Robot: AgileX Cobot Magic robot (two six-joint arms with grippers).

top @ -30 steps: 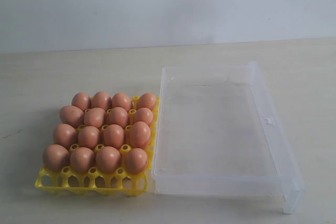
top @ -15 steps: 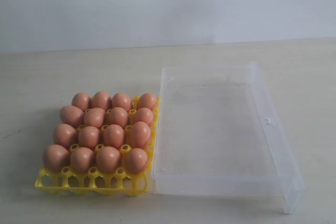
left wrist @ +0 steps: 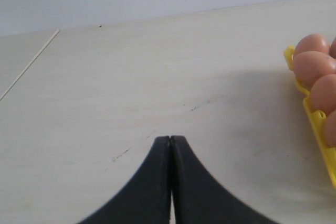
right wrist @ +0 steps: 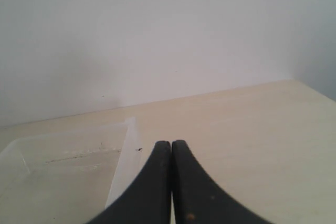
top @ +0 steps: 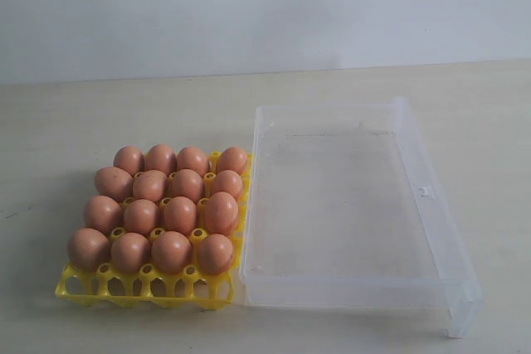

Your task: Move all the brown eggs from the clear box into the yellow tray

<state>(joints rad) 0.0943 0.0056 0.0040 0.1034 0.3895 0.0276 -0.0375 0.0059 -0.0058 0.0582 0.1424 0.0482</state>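
You can count sixteen brown eggs (top: 179, 213) sitting in the yellow tray (top: 141, 286), four rows of four, each upright or slightly tilted in its own cup. No cup looks vacant. The tray stands on the left of the scene, toward the near side of the desk (top: 83, 113).

Just to its right, the clear box (top: 348, 292) stands close against the tray's right edge; whether the two touch you cannot quite tell. Through the box's floor and low walls you see only the pale desk, with no egg inside it in the exterior view. Its small clasp (top: 425, 191) sits on the right-hand wall.

Judging from that, your transfer looks complete: every egg in sight is in the tray and none is left in the box.

Neither arm appears in the exterior view. The left gripper (left wrist: 171, 141) has its jaws pressed together with nothing between them, and it hangs over bare desk well to the left of the tray, whose edge and a few eggs show at the side of that wrist view. The right gripper (right wrist: 170, 144) is likewise closed tight and empty, hanging beside one edge of the box.

All that seems left is for you to confirm the count.
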